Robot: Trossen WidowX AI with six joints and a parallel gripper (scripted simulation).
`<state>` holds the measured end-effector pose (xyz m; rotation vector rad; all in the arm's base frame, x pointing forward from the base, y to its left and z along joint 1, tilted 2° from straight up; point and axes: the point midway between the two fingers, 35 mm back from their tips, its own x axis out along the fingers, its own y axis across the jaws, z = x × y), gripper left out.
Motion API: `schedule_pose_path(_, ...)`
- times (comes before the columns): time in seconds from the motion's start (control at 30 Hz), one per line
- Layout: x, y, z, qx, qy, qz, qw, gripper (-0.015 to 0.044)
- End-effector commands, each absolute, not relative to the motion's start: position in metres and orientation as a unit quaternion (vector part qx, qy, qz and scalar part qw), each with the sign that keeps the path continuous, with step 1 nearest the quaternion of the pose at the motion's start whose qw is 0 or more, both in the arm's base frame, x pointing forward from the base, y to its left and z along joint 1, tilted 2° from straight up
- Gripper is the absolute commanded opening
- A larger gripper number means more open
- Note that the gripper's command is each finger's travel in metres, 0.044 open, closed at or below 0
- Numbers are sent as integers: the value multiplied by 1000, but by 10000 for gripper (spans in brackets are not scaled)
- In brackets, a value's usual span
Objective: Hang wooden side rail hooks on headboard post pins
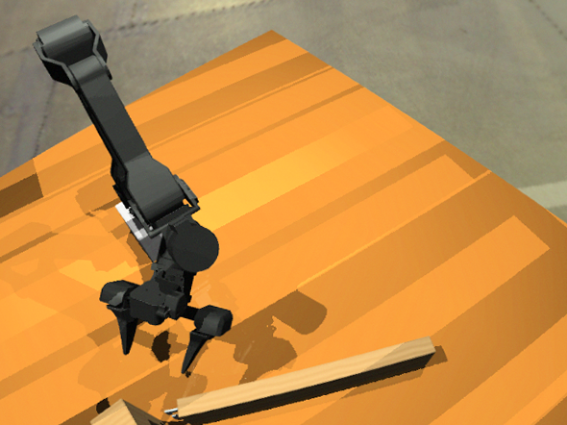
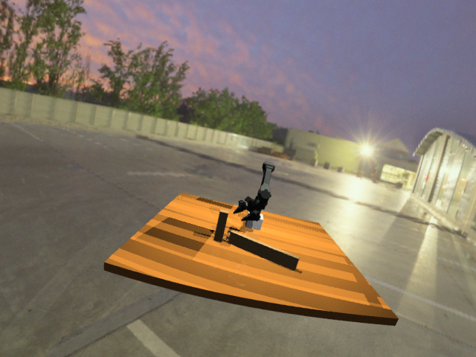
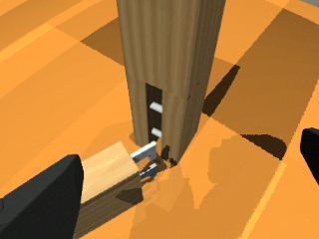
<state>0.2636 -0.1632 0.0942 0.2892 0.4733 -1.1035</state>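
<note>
The wooden side rail [image 1: 308,375] [image 2: 265,251] [image 3: 107,171] lies on the table, its hook end close to the foot of the headboard post [image 1: 117,416] [image 2: 221,226] [image 3: 159,45]. The post stands upright. In the wrist view, two pale pins [image 3: 157,107] show in the post's dark slot [image 3: 155,119]. The two steel hooks [image 3: 145,150] [image 1: 171,412] point toward the post, low by the slot's lower end and off the pins. My gripper [image 1: 155,364] [image 2: 239,216] [image 3: 194,152] is open and empty, above the table near the post and the rail's hook end.
The striped orange table [image 1: 276,179] [image 2: 172,268] carries everything. A white-grey block [image 2: 253,222] [image 1: 134,223] sits at the arm's base. The rail's far end reaches away from the post, inside the table's edge. Dark shadows fall around the post and hooks.
</note>
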Motion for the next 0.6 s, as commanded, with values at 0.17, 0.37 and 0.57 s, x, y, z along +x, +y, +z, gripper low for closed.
schedule_pose_path(0.17,264,-164,94,132,226,-517,815,440)
schedule_pose_path(0.37,303,-164,95,-4,402,-405,821,440)
schedule_pose_path(0.57,335,-161,97,-138,550,-224,793,440)
